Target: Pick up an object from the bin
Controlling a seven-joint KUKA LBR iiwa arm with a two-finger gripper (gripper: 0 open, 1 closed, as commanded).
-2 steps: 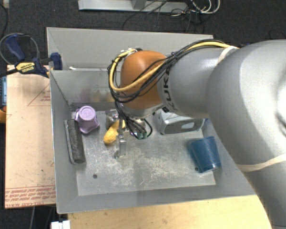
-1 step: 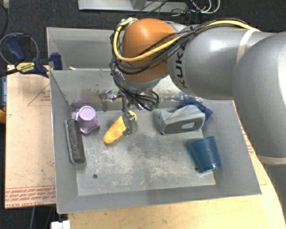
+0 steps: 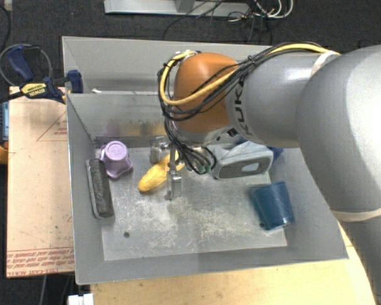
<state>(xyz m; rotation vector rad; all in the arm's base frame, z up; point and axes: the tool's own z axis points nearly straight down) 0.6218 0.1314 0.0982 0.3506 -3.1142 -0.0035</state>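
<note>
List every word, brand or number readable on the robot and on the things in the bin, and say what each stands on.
"KUK": dark letters running down the grey arm casing; the rest of the word cannot be made out.
No text can be read on the purple cup, yellow toy banana, blue ribbed cup, dark grey bar or white-and-grey device.

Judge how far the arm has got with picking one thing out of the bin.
Done: the pincer is down inside the bin, right at the yellow banana-shaped thing near the middle. In hand: seemingly lining up on it, but no grip is visible. Left: gripping and lifting. It lies on the bin floor, as do the purple cup and the blue cup.
</note>
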